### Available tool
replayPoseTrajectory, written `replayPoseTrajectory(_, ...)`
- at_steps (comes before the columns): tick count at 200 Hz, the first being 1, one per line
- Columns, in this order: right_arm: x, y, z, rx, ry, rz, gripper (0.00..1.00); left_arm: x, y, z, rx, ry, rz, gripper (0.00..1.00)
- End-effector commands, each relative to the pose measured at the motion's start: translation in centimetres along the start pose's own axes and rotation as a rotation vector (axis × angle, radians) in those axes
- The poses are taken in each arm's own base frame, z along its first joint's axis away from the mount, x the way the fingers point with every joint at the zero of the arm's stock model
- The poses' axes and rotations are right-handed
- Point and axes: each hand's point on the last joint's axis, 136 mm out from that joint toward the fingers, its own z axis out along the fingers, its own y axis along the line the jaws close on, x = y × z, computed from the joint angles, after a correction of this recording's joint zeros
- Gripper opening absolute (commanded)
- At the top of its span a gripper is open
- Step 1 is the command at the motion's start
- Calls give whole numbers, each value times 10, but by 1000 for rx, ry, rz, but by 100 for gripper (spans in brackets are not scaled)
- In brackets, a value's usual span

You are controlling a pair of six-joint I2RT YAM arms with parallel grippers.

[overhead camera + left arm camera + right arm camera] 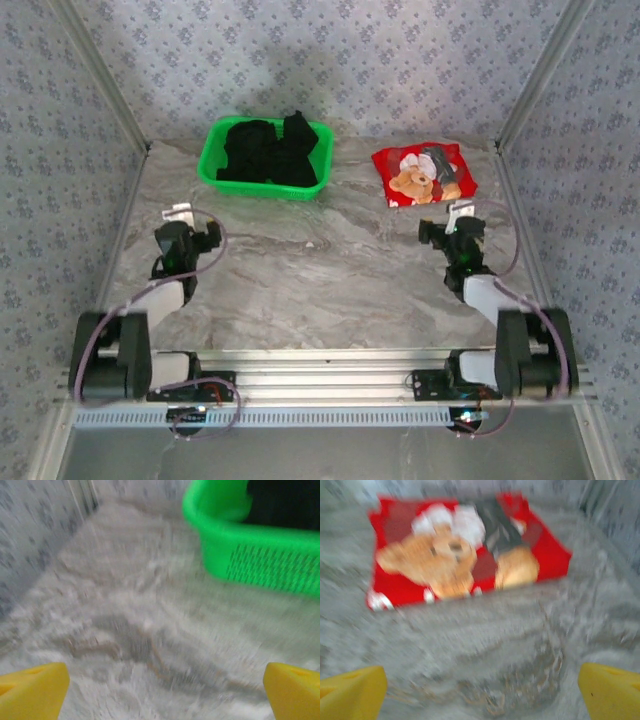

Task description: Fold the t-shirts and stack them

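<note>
A black t-shirt (pixel 268 152) lies bunched in the green basket (pixel 212 163) at the back left; its dark cloth (pixel 285 502) also shows over the basket rim in the left wrist view. A red t-shirt with a teddy-bear print (pixel 423 174) lies folded to a small square on the table at the back right, and fills the upper part of the right wrist view (pixel 465 550). My left gripper (pixel 183 216) hovers open in front of the basket, nothing between its yellow fingertips (pixel 32 692). My right gripper (pixel 460 213) stands open just short of the red t-shirt, its fingertips (pixel 610 690) empty.
The grey marbled table (pixel 320 280) stretches between the two arms. Patterned walls close in the back and both sides, with metal posts (pixel 525 90) at the corners. The green basket's mesh wall (pixel 265 565) stands close ahead and right of my left gripper.
</note>
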Motion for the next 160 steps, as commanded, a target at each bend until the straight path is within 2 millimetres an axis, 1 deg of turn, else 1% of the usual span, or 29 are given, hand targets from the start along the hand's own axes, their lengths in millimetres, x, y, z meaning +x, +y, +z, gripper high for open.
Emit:
replayPoseTrajectory(1,-8,20,-36,-93,94,38,100,-45,7,-35,-21,-19,-135,100)
replayPoseTrajectory(11,-10,29,-49,-140,130,64,100,-49,9,-45,-27,7,-184,100)
replayPoseTrajectory(22,-10,40,-59,-191,180,97,100,-53,10,-51,-30,51,-234,100)
replayPoseTrajectory(32,-11,50,-67,-239,228,140,100,-56,5,-49,-5,110,-250,100)
replayPoseTrajectory(44,-13,67,-71,-306,285,200,100,-57,-1,-40,22,203,-257,100)
replayPoseTrajectory(55,-15,82,-72,-354,337,234,100,-60,-8,-28,59,293,-282,100)
replayPoseTrajectory(60,-17,90,-72,-381,358,238,100,-58,-9,-19,64,338,-295,100)
replayPoseTrajectory(61,-17,92,-72,-386,362,236,100,-57,-9,-17,64,349,-298,100)
replayPoseTrajectory(63,-18,97,-73,-402,369,232,100,-60,-10,-15,70,355,-303,100)
replayPoseTrajectory(64,-19,99,-73,-408,372,231,100,-57,-11,-13,70,369,-304,100)
replayPoseTrajectory(69,-20,109,-74,-436,392,218,100,-59,-12,-5,72,397,-316,100)
replayPoseTrajectory(73,-25,117,-76,-455,394,205,100,-58,-13,2,70,422,-325,100)
replayPoseTrajectory(90,-35,147,-81,-522,417,158,100,-64,-18,29,87,480,-365,100)
replayPoseTrajectory(107,-41,172,-86,-576,433,133,100,-60,-22,57,89,536,-399,100)
replayPoseTrajectory(136,-44,198,-96,-625,450,122,100,-42,-27,98,82,636,-438,95)
replayPoseTrajectory(160,-43,212,-112,-656,466,95,100,-38,-31,122,87,650,-446,94)
